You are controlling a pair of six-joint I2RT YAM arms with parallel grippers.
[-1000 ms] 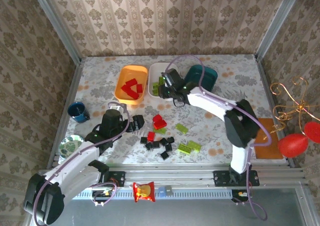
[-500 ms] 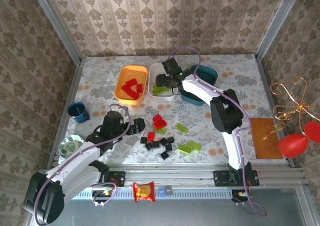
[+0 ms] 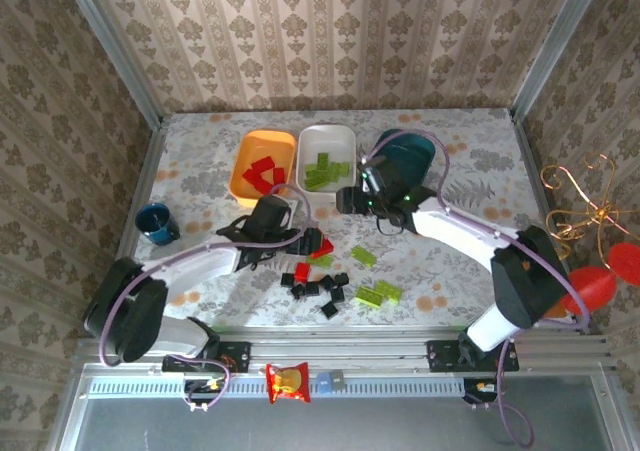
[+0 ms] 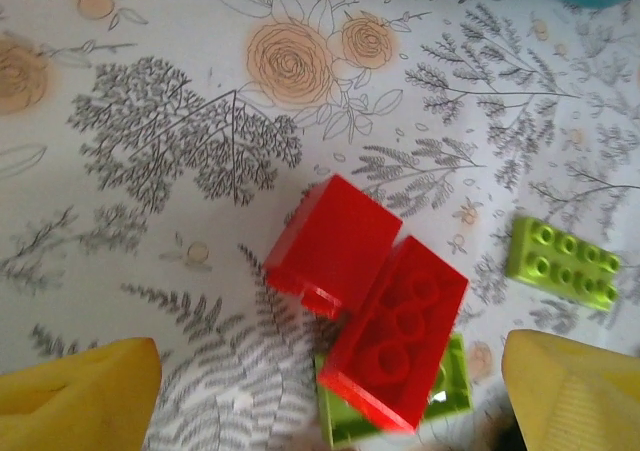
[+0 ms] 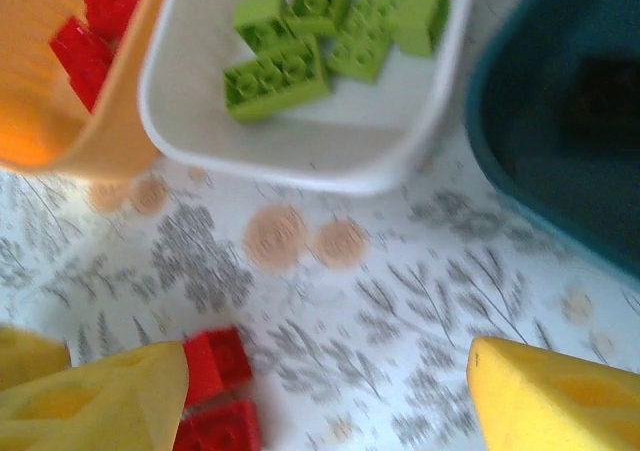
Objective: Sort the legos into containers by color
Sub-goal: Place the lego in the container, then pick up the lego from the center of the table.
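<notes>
Two red legos (image 4: 335, 241) (image 4: 395, 336) lie together on the table, one resting on a lime green lego (image 4: 450, 396); my left gripper (image 4: 330, 411) hangs open just above them, yellow fingers (image 4: 80, 401) on either side. From above, that left gripper (image 3: 305, 239) sits at the red pair (image 3: 320, 246). My right gripper (image 3: 350, 199) is open and empty, over the table just in front of the white tray (image 5: 300, 141), which holds green legos (image 5: 275, 76). The orange tray (image 3: 247, 161) holds red legos. The teal tray (image 3: 410, 151) is partly behind the right arm.
Black legos (image 3: 315, 289) and green legos (image 3: 378, 293) lie scattered near the front middle, one more green lego (image 4: 563, 261) beside the red pair. A blue cup (image 3: 155, 223) stands at the left. A snack packet (image 3: 287, 381) lies on the front rail.
My right gripper opened over the white tray, left a green lego there and drew back toward the front. My left arm swung right to above the red legos, its jaws narrowing slightly.
</notes>
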